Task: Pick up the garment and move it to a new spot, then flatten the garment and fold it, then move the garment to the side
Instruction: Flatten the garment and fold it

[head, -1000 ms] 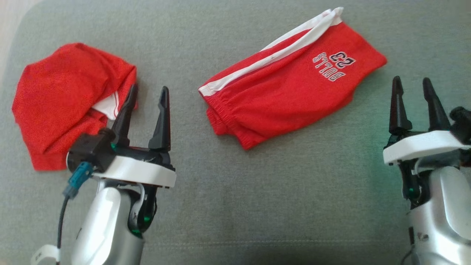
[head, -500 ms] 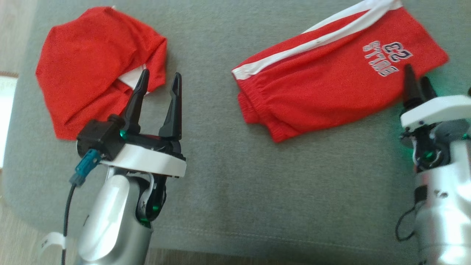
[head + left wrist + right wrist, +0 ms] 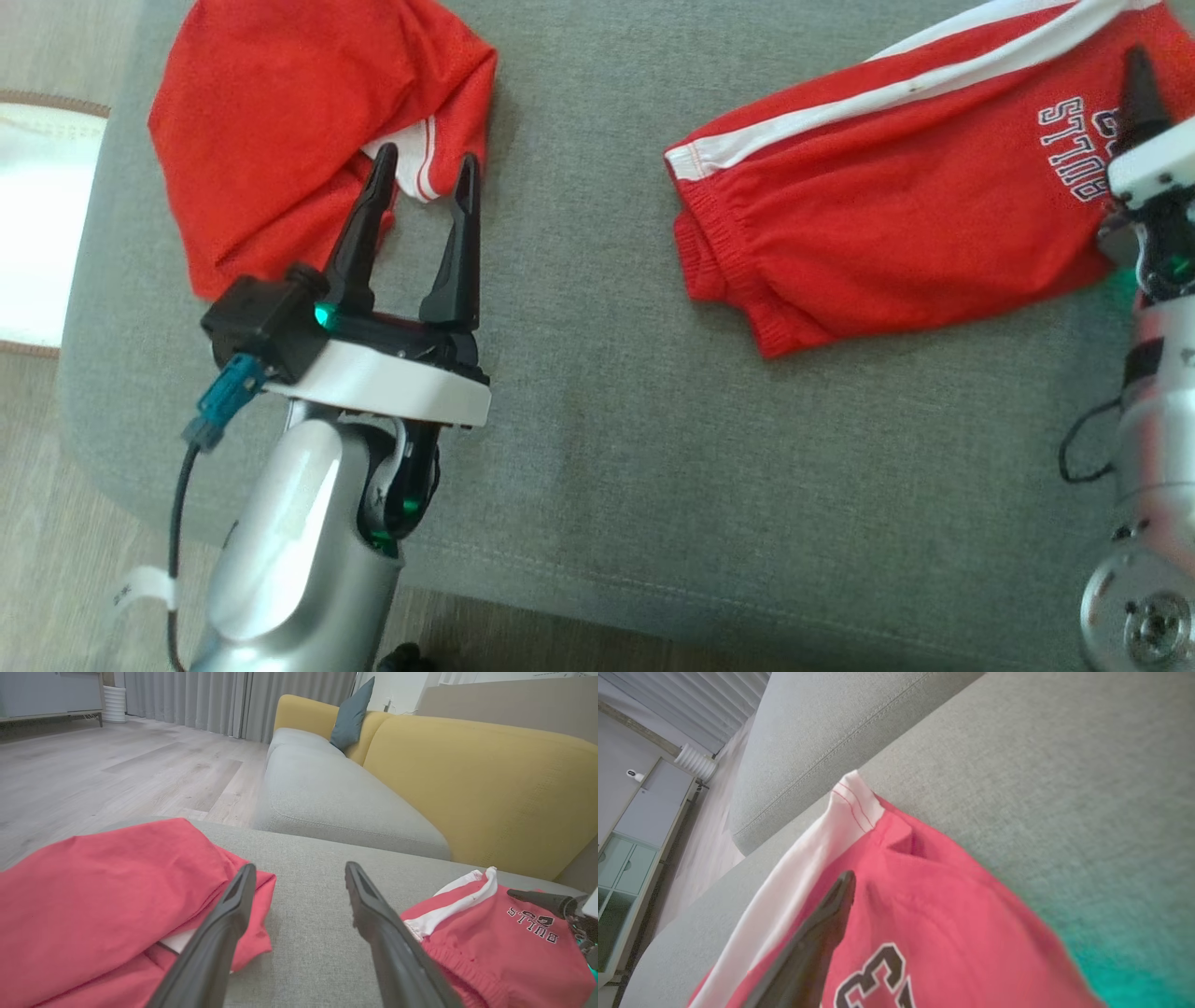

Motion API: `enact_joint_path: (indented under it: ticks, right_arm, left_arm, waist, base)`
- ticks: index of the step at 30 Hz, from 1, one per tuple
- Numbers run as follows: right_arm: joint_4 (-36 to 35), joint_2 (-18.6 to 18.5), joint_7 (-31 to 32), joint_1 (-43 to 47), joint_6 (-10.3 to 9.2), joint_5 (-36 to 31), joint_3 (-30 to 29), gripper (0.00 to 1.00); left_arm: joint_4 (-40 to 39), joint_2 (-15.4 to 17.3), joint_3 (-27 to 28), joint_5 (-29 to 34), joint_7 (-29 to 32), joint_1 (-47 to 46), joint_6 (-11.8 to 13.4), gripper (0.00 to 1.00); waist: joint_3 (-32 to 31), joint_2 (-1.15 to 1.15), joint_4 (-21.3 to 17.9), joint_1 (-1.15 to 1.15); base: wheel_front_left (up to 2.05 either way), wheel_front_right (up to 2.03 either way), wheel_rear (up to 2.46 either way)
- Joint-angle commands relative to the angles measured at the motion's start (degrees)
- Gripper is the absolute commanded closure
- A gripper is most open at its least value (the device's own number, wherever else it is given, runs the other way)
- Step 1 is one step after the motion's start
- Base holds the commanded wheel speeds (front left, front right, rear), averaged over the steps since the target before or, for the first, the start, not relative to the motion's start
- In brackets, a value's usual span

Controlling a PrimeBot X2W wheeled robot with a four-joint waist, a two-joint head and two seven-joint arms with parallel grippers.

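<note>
- Left gripper (image 3: 427, 157) gaped wide and empty at the edge of a crumpled red cloth garment (image 3: 280, 121).
- Right gripper (image 3: 1139, 84) stood spread, one finger (image 3: 817, 938) over the red white-striped jersey shorts (image 3: 868, 252).

the red shorts (image 3: 887, 243) lie flat, folded, at the right end of the grey cushion (image 3: 597, 448), with a white side stripe along the far edge, the elastic waistband toward the cushion's middle and "bulls" lettering. a second red garment (image 3: 280, 131) lies rumpled at its left end.
</note>
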Motion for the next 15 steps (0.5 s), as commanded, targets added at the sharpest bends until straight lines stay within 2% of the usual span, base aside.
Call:
enact_joint_path:
  ticks: [1, 7, 15]
  right_arm:
    - [2.3, 2.9, 0.7, 0.5, 0.21, -0.4, 0.9, 1.0]
    - [2.9, 2.9, -3.0, -0.2, 0.21, 0.8, -0.4, 1.0]
    - [0.7, 2.9, -9.7, 3.2, 0.21, 2.3, -4.5, 1.0]
  left_arm:
    - [-2.0, 0.7, 1.7, -0.4, -0.3, -1.3, 0.3, 0.0]
    - [-1.5, 0.7, 1.8, 0.0, -0.3, -1.0, 0.4, 0.0]
    - [-1.0, 0.7, 2.6, 1.3, -0.3, 0.0, -0.1, 0.0]
  waist:
    - [0.0, 0.0, 0.1, 0.0]
    - [-1.1, 0.0, -1.2, 0.0]
    - [-4.4, 0.0, -5.7, 0.0]
  base:
    - [0.0, 0.0, 0.0]
    - [0.0, 0.0, 0.0]
    - [0.0, 0.0, 0.0]
